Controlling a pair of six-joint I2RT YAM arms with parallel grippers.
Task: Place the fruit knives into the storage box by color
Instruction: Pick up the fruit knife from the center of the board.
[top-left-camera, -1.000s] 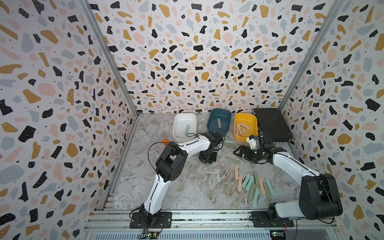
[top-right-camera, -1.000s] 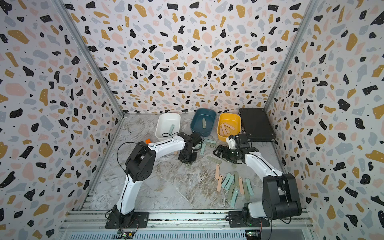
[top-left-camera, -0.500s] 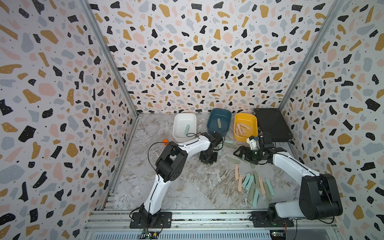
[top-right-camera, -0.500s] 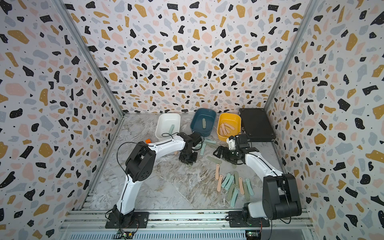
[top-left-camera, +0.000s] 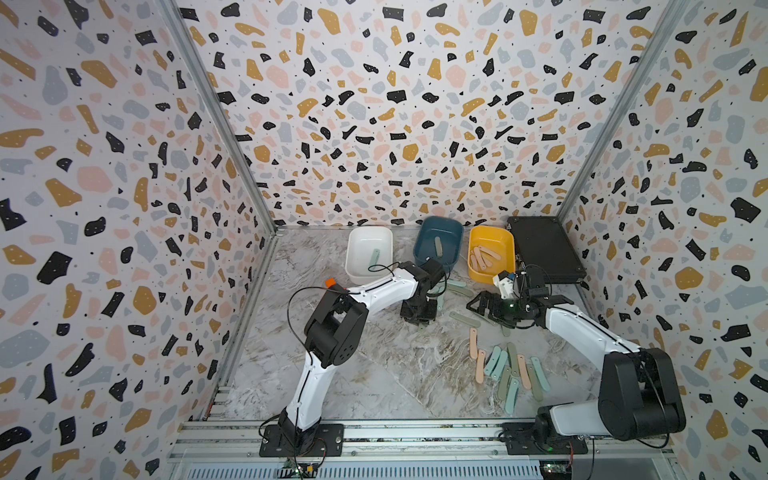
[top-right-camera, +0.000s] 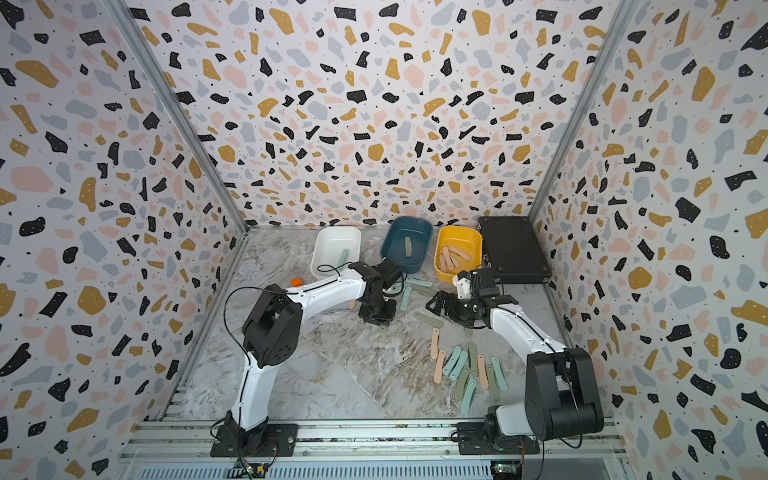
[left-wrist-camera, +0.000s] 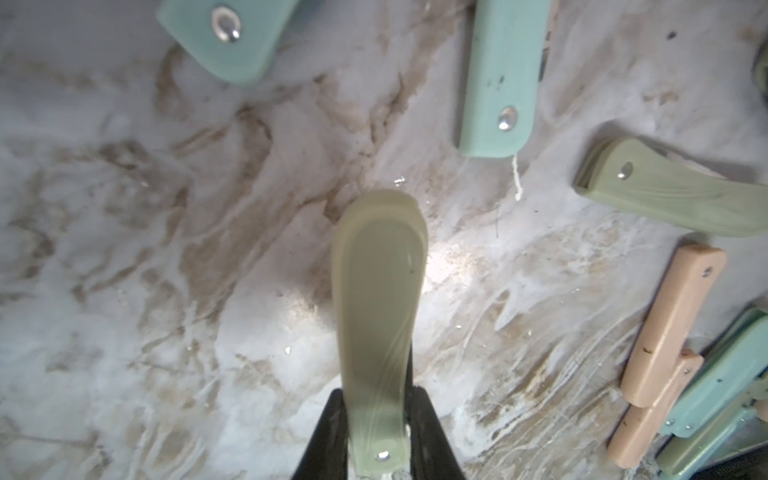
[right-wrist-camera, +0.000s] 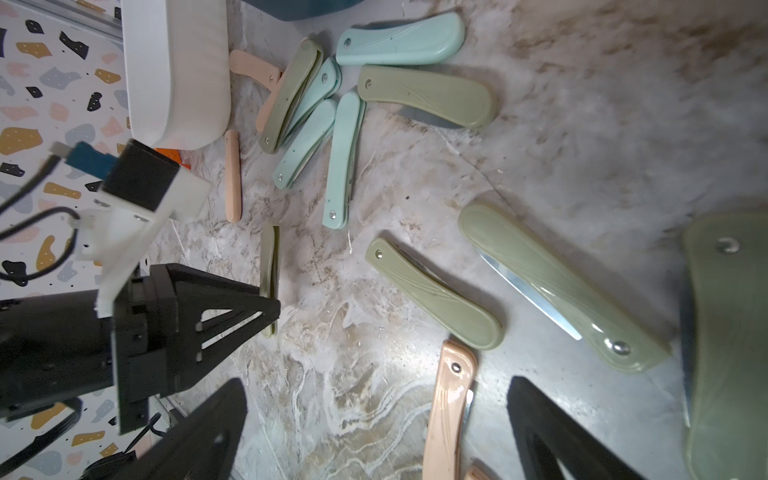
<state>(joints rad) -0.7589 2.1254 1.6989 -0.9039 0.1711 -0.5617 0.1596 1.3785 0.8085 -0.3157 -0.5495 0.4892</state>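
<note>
- Tabletop (top-left-camera: 374, 374): loose knives (top-left-camera: 496, 361) lie near the right arm.
- Right pincer (right-wrist-camera: 376, 399): released, spread wide.
- Left pincer (left-wrist-camera: 376, 415): clenched on a green knife (left-wrist-camera: 380, 291), in front of the teal tub (top-left-camera: 451, 239).
- Its rivet end is gripped and its long axis points straight away from the fingertips.

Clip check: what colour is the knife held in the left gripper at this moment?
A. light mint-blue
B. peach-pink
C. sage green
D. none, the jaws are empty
C: in the left wrist view the left gripper is shut on a sage green knife, with the knife's rivet end pinched between the jaws.
</note>
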